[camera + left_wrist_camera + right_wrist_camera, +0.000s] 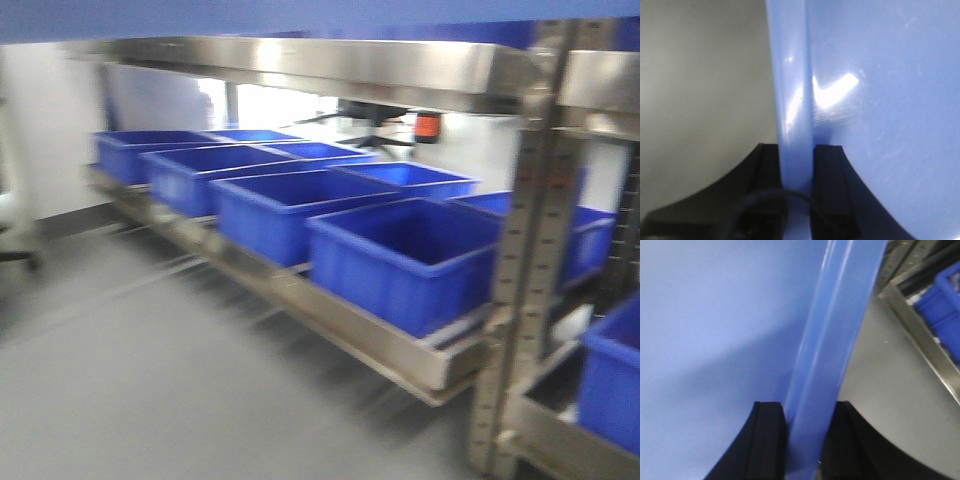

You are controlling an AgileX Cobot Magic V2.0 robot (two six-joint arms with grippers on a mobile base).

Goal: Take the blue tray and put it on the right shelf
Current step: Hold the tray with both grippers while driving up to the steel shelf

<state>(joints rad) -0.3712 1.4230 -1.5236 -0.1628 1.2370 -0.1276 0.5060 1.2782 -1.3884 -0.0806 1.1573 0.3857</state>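
The light-blue tray (880, 100) is held off the floor between both arms. My left gripper (796, 167) is shut on its left rim, black fingers (832, 172) on either side of the flared edge. At the opposite side my right gripper (807, 437) is shut on the tray's (715, 340) rim. In the front view the tray's edge (300, 15) is a blue band along the top. Ahead stands the shiny steel rack with the right shelf (300, 62), its wide front lip just below that band.
Several deep dark-blue bins (400, 260) fill the rack's lower shelf (350, 330). A perforated grey upright (525, 250) stands at the right, with another bin (615, 385) beyond it. Grey floor (150, 380) lies in front. The right wrist view shows a steel edge (925, 340) and bins.
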